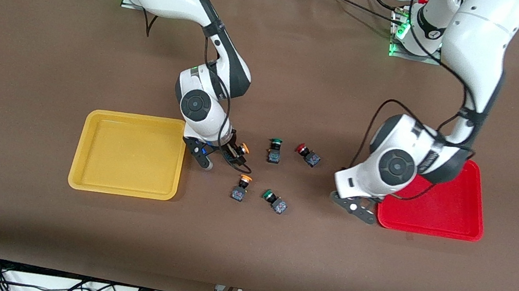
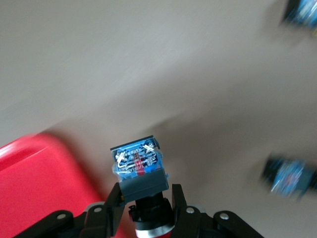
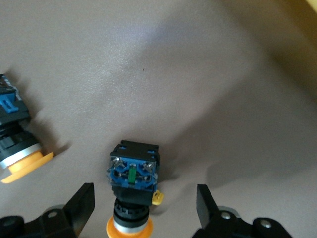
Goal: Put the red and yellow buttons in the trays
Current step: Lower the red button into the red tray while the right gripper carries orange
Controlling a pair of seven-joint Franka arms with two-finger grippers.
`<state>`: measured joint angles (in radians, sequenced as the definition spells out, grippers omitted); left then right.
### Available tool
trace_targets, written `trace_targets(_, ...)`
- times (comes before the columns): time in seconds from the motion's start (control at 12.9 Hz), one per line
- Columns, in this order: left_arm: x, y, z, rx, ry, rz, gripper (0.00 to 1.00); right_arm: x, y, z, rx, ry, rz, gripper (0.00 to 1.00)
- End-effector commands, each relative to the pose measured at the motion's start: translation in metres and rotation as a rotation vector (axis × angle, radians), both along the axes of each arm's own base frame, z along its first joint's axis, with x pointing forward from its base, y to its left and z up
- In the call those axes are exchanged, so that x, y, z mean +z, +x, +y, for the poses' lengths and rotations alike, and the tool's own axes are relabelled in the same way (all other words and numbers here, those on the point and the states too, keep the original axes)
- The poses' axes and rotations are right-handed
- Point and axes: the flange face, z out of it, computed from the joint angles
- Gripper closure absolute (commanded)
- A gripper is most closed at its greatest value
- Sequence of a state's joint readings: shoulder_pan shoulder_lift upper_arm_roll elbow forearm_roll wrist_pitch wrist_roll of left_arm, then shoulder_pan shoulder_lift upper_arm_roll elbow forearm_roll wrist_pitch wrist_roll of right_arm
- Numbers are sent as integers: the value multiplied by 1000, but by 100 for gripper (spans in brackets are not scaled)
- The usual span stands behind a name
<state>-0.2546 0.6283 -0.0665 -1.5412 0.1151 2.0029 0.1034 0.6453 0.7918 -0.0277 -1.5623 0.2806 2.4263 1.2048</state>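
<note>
Front view: you see a wide table [image 1: 45, 54] under matte brown cloth, aluminium framing at its corners and loose cables hanging off the edge nearest the camera.

Take the yellow tray [image 1: 129, 154] as your landmark: shallow glossy plastic with rounded corners and a raised rim. Its red twin [image 1: 442, 206] sits well apart, toward the left arm's end.

You can count six mushroom-capped switches on dark blocky bases: two yellow-orange, two green, two red.

Just beside the yellow tray, your right gripper [image 3: 141, 208] stands with fingers spread wide around one yellow button [image 3: 132, 191], not pinching it. The other yellow button [image 1: 241, 187] rests nearer the camera, a green one [image 1: 274, 200] beside it.

Farther toward the red tray lie the second green [image 1: 274, 150] and a red button [image 1: 308, 155].

Your left gripper [image 2: 147, 210] hangs at the red tray's rim, clamped on the other red button [image 2: 141, 171].
</note>
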Motion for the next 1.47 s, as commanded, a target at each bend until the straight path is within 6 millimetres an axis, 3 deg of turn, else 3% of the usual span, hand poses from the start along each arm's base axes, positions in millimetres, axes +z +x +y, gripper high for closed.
trace_targets(0.0, 18, -9, 58, -72, 102, 124, 100, -9, 2, 5, -8, 4, -19, 22)
trace_targets(0.08, 18, -9, 75, -70, 123, 149, 95, -9, 2, 6, -6, 6, -24, 33)
trace_targets(0.31, -20, -10, 106, -55, 159, 202, 98, 0, 12, -8, 6, 1, -25, 70)
trace_targets(0.39, -29, -11, 125, -29, 155, 208, 96, 16, 20, -19, 19, -5, -8, 82)
trace_targets(0.46, -40, -15, 130, -28, 145, 203, 95, 27, 30, -41, 48, -8, 19, 88)
trace_targets(0.62, -58, -24, 128, -24, 135, 187, 92, 66, 53, -95, 139, -8, 67, 88)
trace_targets(0.7, -62, -27, 128, -18, 129, 191, 74, 82, 63, -123, 220, -4, 79, 87)
trace_targets(0.77, -64, -28, 128, -19, 126, 189, 20, 86, 71, -159, 301, -12, 103, 86)
trace_targets(0.85, -59, -27, 128, -18, 126, 184, 0, 85, 75, -196, 367, -37, 136, 82)
trace_targets(0.93, -53, -27, 127, -16, 127, 182, 0, 77, 77, -228, 394, -65, 154, 79)
trace_targets(1.08, -22, -26, 118, -22, 119, 152, 0, 54, 72, -255, 416, -79, 178, 74)
trace_targets(1.16, -5, -28, 93, -41, 96, 143, 0, 44, 66, -258, 405, -78, 189, 70)
trace_targets(1.24, 9, -31, 65, -19, 75, 119, 0, 41, 64, -258, 396, -79, 195, 56)
trace_targets(1.39, 11, -37, 22, 173, 32, 92, 0, 35, 65, -263, 387, -79, 201, 29)
